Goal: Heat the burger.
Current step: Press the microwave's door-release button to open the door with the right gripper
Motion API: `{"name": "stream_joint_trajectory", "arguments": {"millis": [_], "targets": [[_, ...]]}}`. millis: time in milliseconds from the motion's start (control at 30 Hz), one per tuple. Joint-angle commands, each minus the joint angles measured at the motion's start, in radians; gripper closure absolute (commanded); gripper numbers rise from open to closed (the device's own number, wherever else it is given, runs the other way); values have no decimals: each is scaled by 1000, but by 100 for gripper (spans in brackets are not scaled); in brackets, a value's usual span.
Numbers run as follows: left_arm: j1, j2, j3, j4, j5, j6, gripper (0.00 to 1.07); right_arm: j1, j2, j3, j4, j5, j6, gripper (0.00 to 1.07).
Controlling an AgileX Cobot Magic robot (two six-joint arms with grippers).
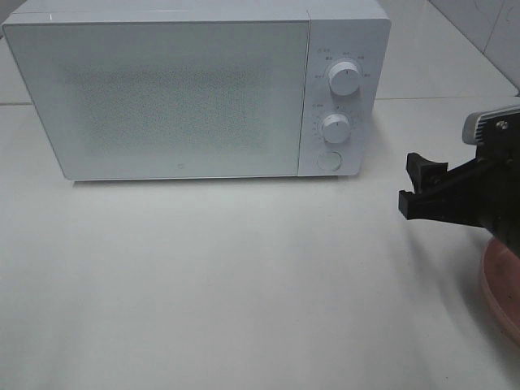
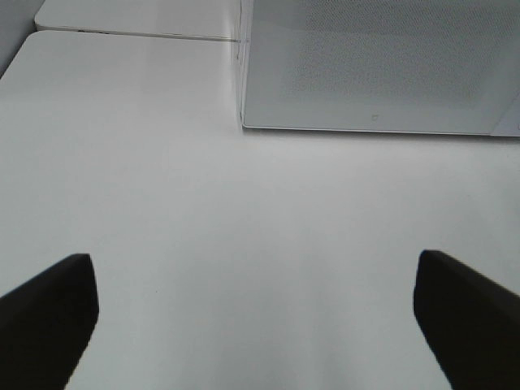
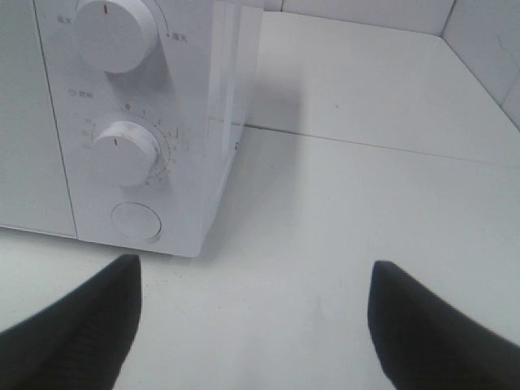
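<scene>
Microwave (image 1: 195, 89) shut, contents hidden — left gripper (image 2: 256, 276), right gripper (image 3: 253, 272) both wide (pink plate (image 1: 504, 286) nearby)

Bright, washed-out, soft diffuse shadows

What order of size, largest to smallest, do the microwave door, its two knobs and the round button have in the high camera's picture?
1. microwave door, by far the largest.
2. upper knob and lower knob: nearly alike, the upper perhaps slightly larger, too close to rank.
3. round button, a little smaller than either knob.
</scene>
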Motion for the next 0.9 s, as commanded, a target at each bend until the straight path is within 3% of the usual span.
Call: {"name": "stream_joint_trajectory", "arguments": {"millis": [33,167,367,900], "targets": [[1,-17,0,-3,2,-6,9,66,35,1,123,-82,-36,35],[1,-17,0,-3,2,-6,9,219,105,1,248,-196,-33,35],[1,-17,0,-3,2,-6,9,310,161,-22,270,-235,-26,35],[1,-17,0,-3,2,-6,9,330,232,-83,267,-247,144,41]]}}
